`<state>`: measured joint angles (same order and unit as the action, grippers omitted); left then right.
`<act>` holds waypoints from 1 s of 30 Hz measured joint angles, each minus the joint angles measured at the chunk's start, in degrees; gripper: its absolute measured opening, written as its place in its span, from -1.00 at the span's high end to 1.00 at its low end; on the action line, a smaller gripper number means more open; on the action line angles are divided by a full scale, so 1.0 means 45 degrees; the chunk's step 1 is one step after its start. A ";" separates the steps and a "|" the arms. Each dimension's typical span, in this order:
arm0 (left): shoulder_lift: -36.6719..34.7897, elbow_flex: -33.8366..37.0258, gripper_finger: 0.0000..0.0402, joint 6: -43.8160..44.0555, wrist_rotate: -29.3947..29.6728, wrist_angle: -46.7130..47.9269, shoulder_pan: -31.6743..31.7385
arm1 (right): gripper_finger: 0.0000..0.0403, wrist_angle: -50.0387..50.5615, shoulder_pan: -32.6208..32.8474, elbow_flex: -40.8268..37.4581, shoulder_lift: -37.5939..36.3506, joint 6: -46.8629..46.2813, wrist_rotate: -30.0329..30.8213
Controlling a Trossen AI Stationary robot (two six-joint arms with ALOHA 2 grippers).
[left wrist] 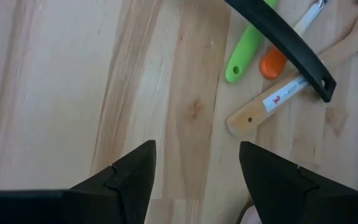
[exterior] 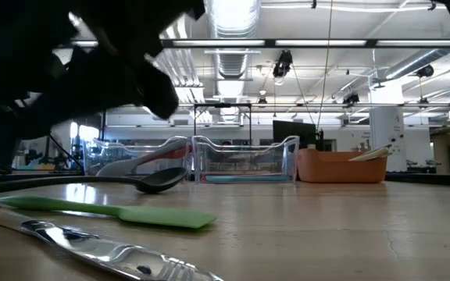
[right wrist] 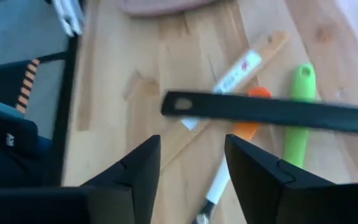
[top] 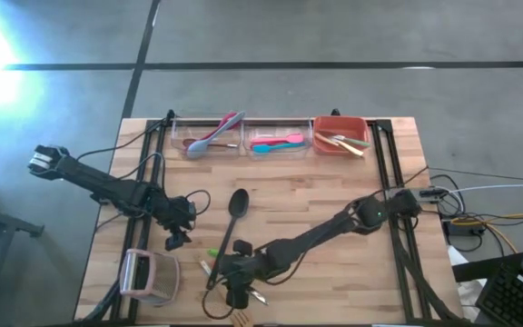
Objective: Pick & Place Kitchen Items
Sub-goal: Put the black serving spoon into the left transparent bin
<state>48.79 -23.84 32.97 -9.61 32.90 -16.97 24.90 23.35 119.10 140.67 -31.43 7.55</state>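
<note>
Item: my right gripper (right wrist: 188, 168), fingers apart, holding nothing. Just ahead of the tips lies the black spoon (right wrist: 272, 112), handle crosswise to my fingers, bowl end far off. Beneath it: green spatula (right wrist: 298, 118), wooden handle (right wrist: 247, 62). My left gripper (left wrist: 194, 174), spread, waits nearby. Surface: plank table (top: 334, 191); bins (top: 271, 136) beyond.

The high view looks straight down from far above on the whole light wooden table (top: 334, 218). The low view sits at table height and looks level across it to the clear plastic bin (exterior: 248, 160) and the room behind. Each wrist view looks down from close by on the boards. Both wrist views share the long black spoon handle (left wrist: 288, 43) (right wrist: 272, 112) and the green handle (left wrist: 246, 53) (right wrist: 298, 112).
</note>
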 joint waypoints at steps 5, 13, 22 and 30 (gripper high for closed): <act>0.0006 0.0001 -0.16 -0.0035 0.0000 -0.0017 -0.0001 | 0.06 0.0259 0.0000 0.0384 0.0482 -0.0293 0.0015; 0.0006 0.0001 -0.16 -0.0085 0.0000 0.0024 -0.0001 | 0.09 0.0420 -0.0085 -0.0058 0.0547 -0.0901 0.0444; 0.0006 0.0001 -0.16 -0.0194 0.0000 0.0030 -0.0001 | 0.03 0.0149 -0.0301 -0.0255 0.0547 -0.1139 0.0359; 0.0006 0.0005 -0.16 -0.0299 0.0000 0.0026 0.0001 | 0.10 -0.0086 -0.0273 -0.0285 0.0547 -0.1062 0.0306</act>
<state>48.82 -23.81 31.63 -9.61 33.01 -16.96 24.51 22.13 117.82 143.13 -36.21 8.93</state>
